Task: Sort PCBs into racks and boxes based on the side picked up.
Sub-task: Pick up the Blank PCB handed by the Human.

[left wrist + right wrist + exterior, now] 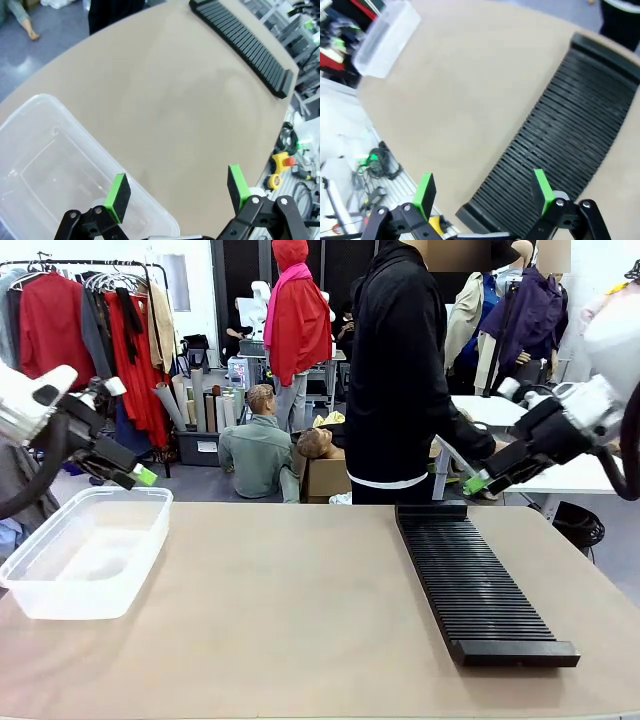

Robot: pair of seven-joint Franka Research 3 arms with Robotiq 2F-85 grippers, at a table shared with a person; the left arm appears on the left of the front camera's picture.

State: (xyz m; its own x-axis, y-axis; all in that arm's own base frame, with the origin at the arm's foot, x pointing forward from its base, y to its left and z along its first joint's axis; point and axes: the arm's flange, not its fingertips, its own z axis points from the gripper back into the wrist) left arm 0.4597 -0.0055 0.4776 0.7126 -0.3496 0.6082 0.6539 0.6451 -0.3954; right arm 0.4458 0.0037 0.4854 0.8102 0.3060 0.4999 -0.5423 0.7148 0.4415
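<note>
— Pincers first: how are they held?
— Both are spread wide, with nothing gripped. In the wrist views the left pincer and the right pincer are each shown with green pads well apart and only air between them.
— What is laid out, from the biggest thing down?
— A tan table is stretched across the front view, and a person in black is stood at its far side. A long black rack is laid on the robot's right half, running from the far edge toward the near one. A clear plastic tub is set by the left edge, well apart from the rack.
— Where are the pincers placed against these?
— The left pincer is hung above the tub's far edge. The right pincer is raised above the rack's far right corner, near the person's sleeve. Nothing is touched by either.
— How much sorting can be counted as done?
— None, by the look of it. Every slot seen in the rack is bare, and nothing green can be made out through the tub's walls. No board is held. The whole job is judged to be left: a board to be received or picked up, its face read, and the board then slotted or dropped.
</note>
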